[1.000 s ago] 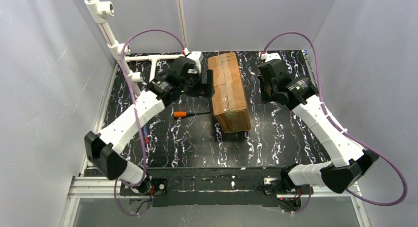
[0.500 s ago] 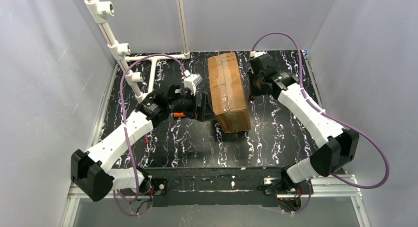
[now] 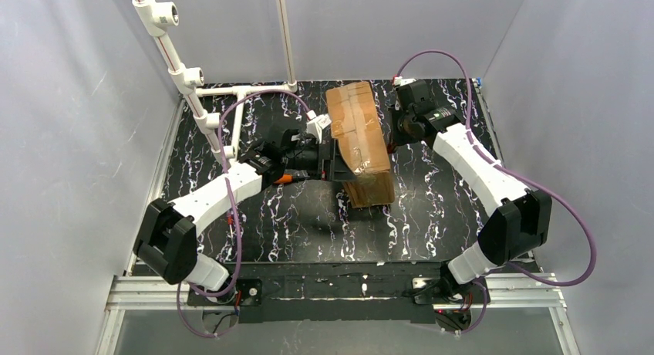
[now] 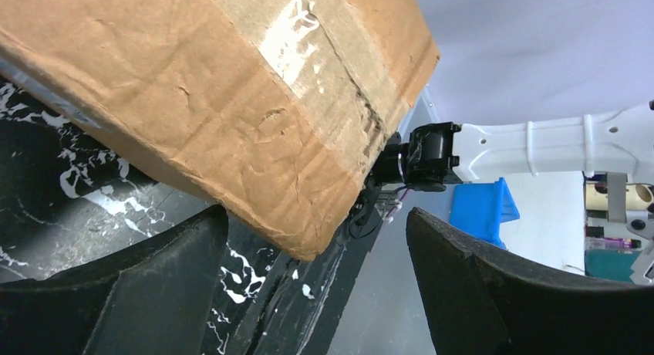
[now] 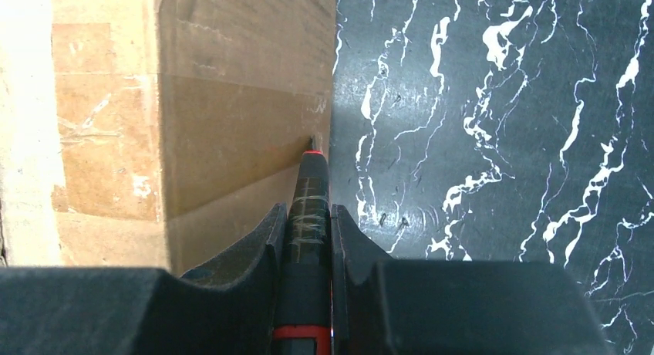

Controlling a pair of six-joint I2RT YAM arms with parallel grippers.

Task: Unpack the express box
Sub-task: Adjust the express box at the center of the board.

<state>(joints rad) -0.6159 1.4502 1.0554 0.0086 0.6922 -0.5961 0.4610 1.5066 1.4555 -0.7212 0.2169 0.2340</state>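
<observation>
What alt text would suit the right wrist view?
The right tool is shut on a slim black rod with a red band, its tip at the side of the express box. Black white-veined table fills the right half.

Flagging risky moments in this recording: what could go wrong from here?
The large brown cardboard express box is tilted, unclamped, beside the open left gripper; it could slip. The slim black red-banded tool clamped in the right gripper touches the box's side; its tip could skid or gouge.

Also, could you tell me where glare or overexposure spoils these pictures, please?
Left wrist view: white glare on the glossy tape of the large brown cardboard box. Right wrist view: its left-hand edge is washed out; the slim black tool is sharp.
</observation>
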